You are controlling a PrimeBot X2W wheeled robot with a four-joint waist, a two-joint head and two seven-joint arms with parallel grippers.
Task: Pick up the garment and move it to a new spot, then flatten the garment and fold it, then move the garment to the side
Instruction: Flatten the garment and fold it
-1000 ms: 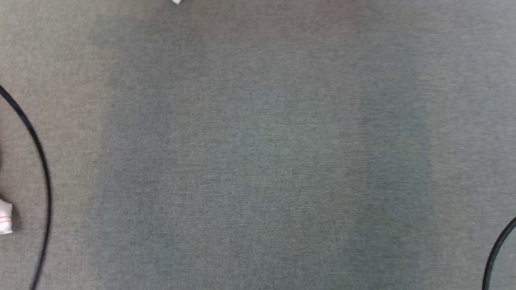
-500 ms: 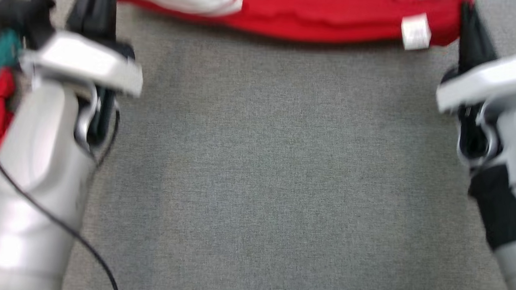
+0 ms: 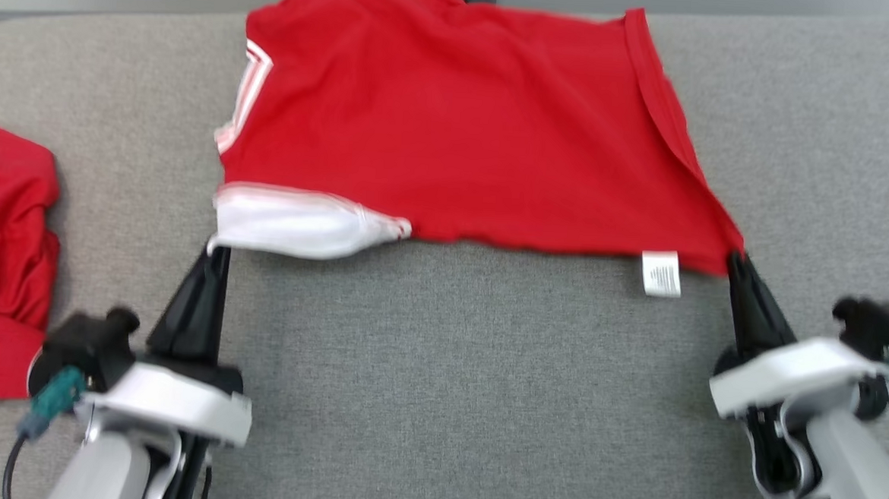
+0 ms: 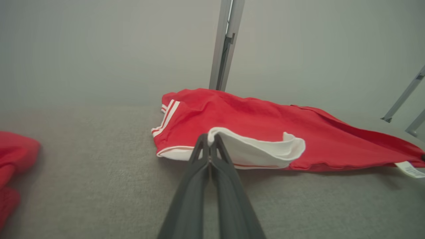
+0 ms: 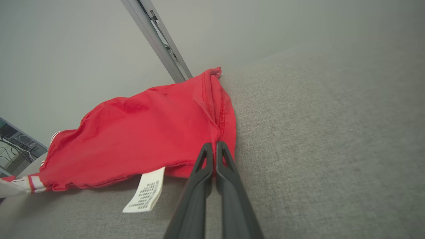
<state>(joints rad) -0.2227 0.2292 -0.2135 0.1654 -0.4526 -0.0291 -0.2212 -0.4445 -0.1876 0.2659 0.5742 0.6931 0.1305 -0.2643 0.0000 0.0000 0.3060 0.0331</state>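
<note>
**Shirt held at both near corners**

Left gripper [image 3: 218, 251] is clamped on the white sleeve [image 3: 294, 222] and right gripper [image 3: 735, 259] on the hem corner of the red shirt [image 3: 466, 129], spread across the far table [image 3: 446, 371]. The head camera has swung up since a second ago, so the shirt is relocated and flattening is judged under way.

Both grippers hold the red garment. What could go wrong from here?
1. The left gripper pinches only the white sleeve at its tip; it may slip out.
2. The right gripper holds just a hem corner of the red garment; the cloth could bunch.
3. The second red garment lies close beside the left gripper and might get dragged.
</note>
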